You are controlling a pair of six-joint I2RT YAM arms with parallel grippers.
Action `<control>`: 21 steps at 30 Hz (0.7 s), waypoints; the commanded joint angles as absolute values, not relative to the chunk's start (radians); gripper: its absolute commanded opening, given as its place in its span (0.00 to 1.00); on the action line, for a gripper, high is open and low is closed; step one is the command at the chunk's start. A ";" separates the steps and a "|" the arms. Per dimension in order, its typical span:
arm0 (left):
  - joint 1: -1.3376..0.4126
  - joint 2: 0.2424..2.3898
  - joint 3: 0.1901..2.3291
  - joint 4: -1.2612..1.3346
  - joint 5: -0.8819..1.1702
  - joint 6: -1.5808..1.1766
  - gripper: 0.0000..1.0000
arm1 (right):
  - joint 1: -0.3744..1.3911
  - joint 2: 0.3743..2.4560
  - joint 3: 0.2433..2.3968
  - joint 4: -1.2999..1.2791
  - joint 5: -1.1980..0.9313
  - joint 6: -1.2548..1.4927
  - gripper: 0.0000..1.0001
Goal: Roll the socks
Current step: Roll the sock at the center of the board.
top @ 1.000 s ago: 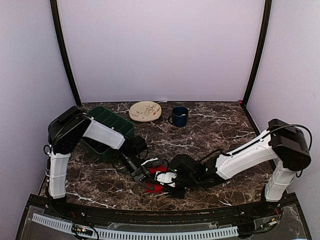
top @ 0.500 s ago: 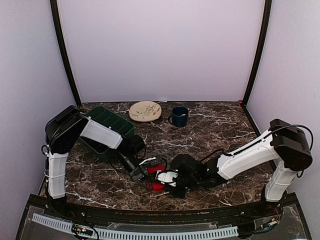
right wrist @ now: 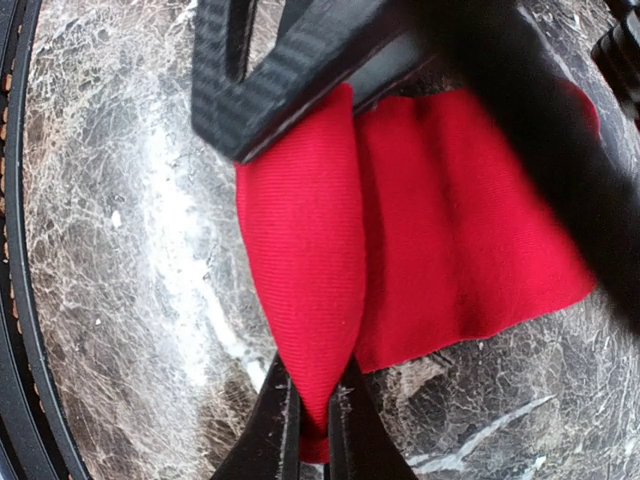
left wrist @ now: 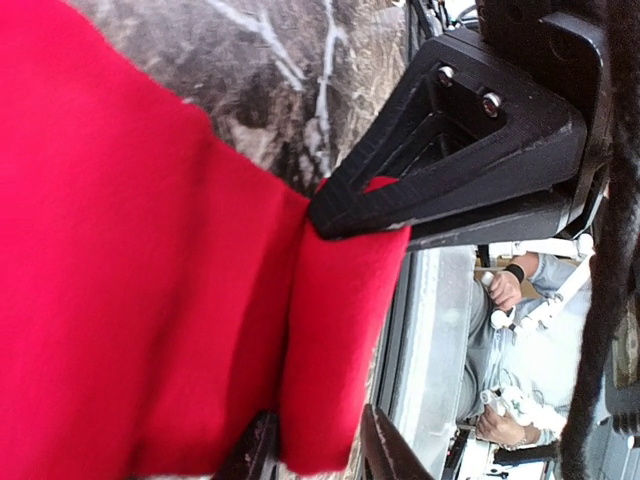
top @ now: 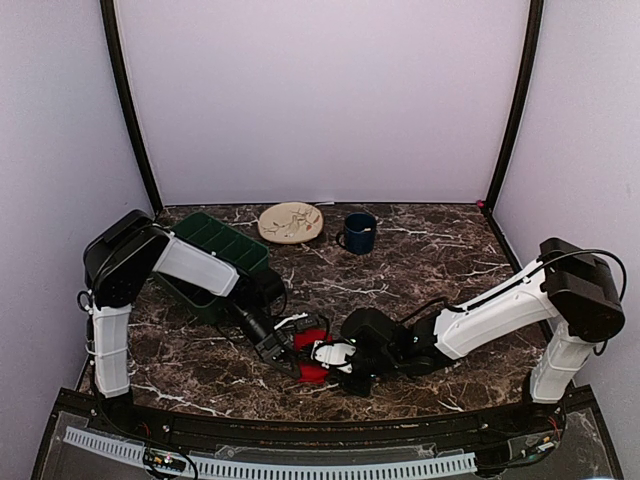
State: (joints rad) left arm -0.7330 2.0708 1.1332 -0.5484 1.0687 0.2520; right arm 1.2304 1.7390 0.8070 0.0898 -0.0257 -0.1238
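The socks (top: 311, 352) are lying as a small bright red heap on the tabletop (top: 450, 265), near its front edge and between the 2 arms. In the wrist views the knit is showing soft ridges, with 1 raised fold standing up from the flatter part. No white band is showing, and I cannot tell where 1 sock is ending and the other beginning.

The fabric is looking light, thin and limp, so it is likely drooping wherever nothing is supporting it and sliding over the smooth marble rather than staying put. It is not fragile, so a firm pinch is doing it no harm. The best hold is probably a doubled edge or fold, where several layers are giving the pads something thick to bite, rather than a single flat layer.

The left end effector (top: 288, 352) is reaching in from the left, its fingers (left wrist: 258, 452) partly open around the tip of the red fold. The right end effector (top: 326, 355) is coming from the opposite side, its fingers (right wrist: 275, 430) squeezed almost together on what looks like the other end of that fold.

Further back, well apart from the work, a green bin (top: 215, 255), a patterned plate (top: 290, 222) and a dark blue mug (top: 358, 232) are standing.
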 commanded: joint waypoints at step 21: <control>-0.635 1.805 0.925 -0.129 0.898 -0.061 0.31 | 1.239 1.809 0.927 -0.011 -0.098 -0.168 0.00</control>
